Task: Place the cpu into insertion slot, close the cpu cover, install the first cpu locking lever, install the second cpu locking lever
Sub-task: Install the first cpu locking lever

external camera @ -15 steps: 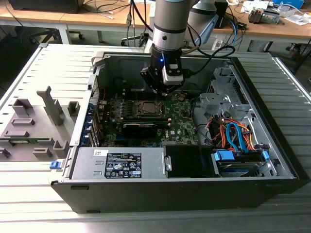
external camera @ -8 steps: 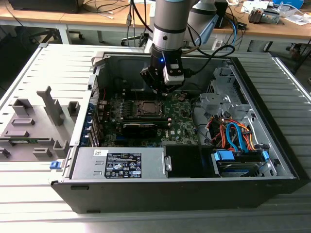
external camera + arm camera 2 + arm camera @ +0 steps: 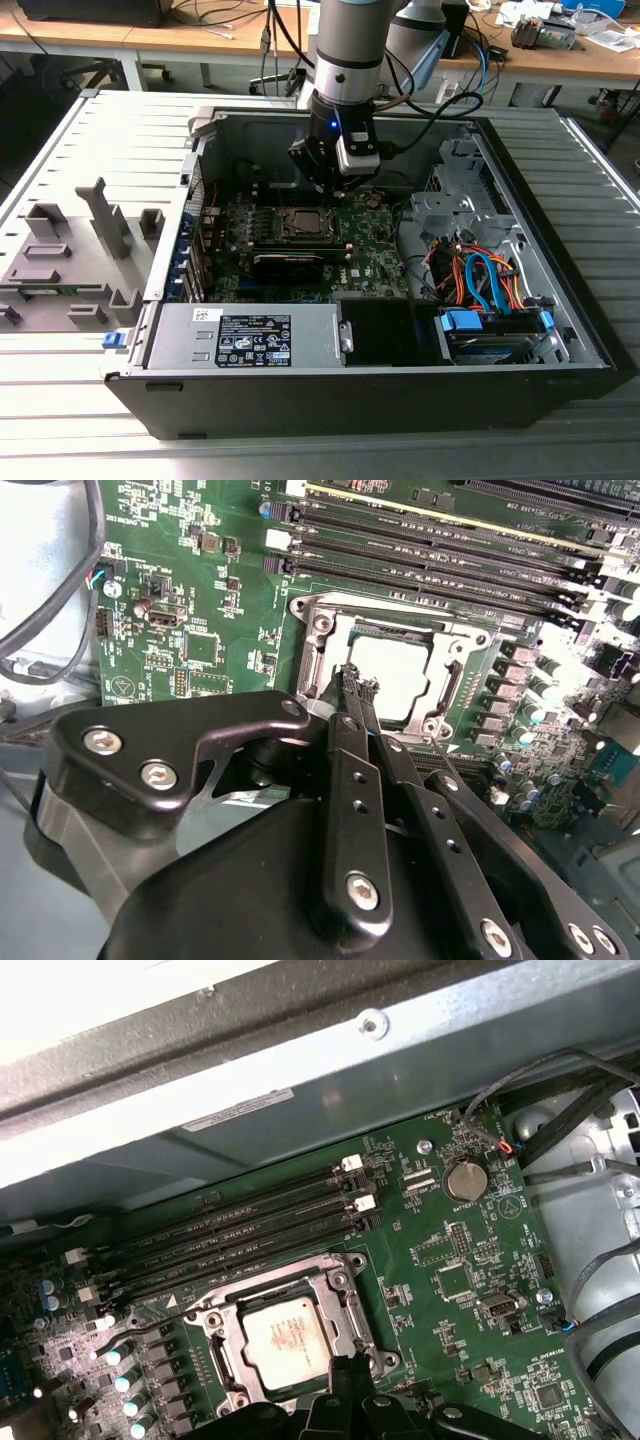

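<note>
- Gripper (image 3: 357, 680) hangs just over the socket edge inside the open PC case (image 3: 560, 180). Fingers (image 3: 352, 780) look pressed together, tips at the cover's rim; nothing visibly held between them.
- One cpu (image 3: 290, 1345), pale metal face up, seated in the insertion slot (image 3: 228, 1362).
- One cpu cover (image 3: 330, 640), lying down flat around the chip, framing it through its window.
- Can't tell whether either locking lever is latched.
- Four long memory slots (image 3: 240, 1235) run on each side of the socket, all but one apparently unfilled.
- One coin cell (image 3: 464, 1178) on the green motherboard (image 3: 440, 1290).
- Case also holds one black graphics card (image 3: 288, 265), one power supply (image 3: 245, 335), and orange and blue cables (image 3: 480, 280).
</note>
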